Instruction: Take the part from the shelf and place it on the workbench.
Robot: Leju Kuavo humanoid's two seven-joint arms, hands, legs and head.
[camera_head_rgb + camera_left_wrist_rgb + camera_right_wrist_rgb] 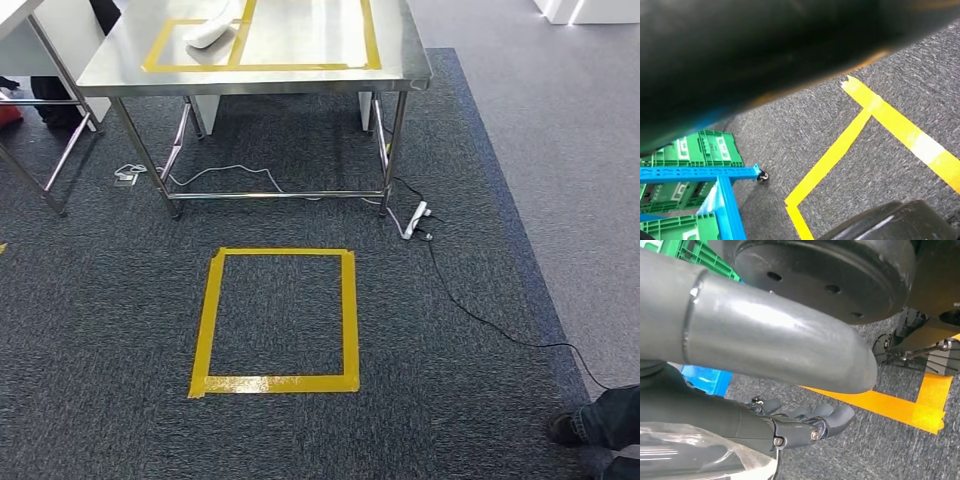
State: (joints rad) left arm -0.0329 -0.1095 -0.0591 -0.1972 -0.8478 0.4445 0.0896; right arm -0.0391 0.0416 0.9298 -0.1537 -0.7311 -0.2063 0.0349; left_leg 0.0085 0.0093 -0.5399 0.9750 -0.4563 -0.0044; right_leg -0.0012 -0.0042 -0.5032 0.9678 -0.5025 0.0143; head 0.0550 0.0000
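Nearest us, a yellow tape square [275,320] marks the carpet; at 12 o'clock stands the steel table [317,72], a white part [210,32] lying on it. Our right robot hand [806,425] hangs loosely open over the carpet, holding nothing.

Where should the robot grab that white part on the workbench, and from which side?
Probably across the middle of the white part, coming down from above on the near side. It lies flat and long on the workbench, so its narrow width suits the grip best.
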